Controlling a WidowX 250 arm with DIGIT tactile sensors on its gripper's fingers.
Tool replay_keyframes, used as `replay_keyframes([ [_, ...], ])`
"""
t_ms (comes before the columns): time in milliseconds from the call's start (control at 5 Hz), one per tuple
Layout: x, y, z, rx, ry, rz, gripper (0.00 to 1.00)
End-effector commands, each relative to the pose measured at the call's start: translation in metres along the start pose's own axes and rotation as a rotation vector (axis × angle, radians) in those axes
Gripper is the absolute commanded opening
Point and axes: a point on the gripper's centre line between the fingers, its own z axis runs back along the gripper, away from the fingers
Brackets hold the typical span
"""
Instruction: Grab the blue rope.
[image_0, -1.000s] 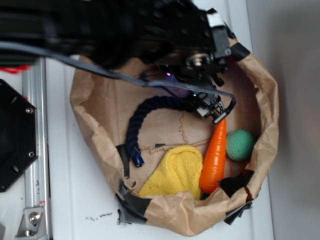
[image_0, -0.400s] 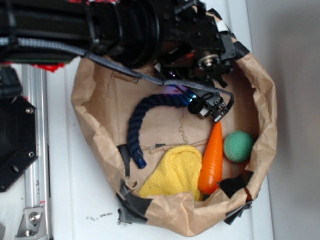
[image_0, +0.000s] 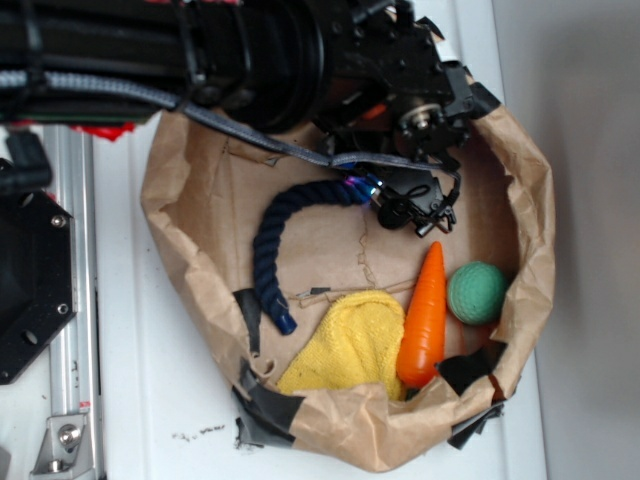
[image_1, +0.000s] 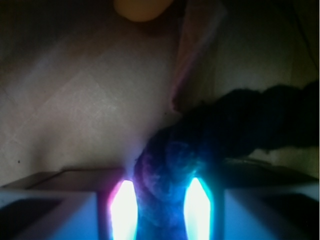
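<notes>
The blue rope (image_0: 272, 243) is a thick dark navy twisted rope curving through the brown paper bag (image_0: 200, 190), with a glossy blue cap at its lower end near the yellow cloth. Its upper end runs under my gripper (image_0: 372, 192). In the wrist view the rope (image_1: 235, 125) comes in from the right and its end sits squeezed between my two glowing fingers (image_1: 124, 210). My gripper (image_1: 161, 210) is shut on the rope's end, close above the bag floor.
An orange carrot (image_0: 425, 315), a green ball (image_0: 477, 292) and a yellow cloth (image_0: 350, 345) lie in the bag's lower part. The bag's crumpled walls rise all round. A black plate and metal rail (image_0: 60, 300) stand at the left.
My gripper has moved up and left, away from the carrot's tip, onto the rope's upper end. The rope's upper part has shifted slightly with it.
</notes>
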Motion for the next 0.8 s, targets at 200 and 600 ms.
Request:
replay_keyframes([
  [200, -0.007, 0.016, -0.007, -0.012, 0.030, -0.029, 0.00],
  [600, -0.028, 0.035, 0.067, -0.117, -0.151, -0.268, 0.00],
])
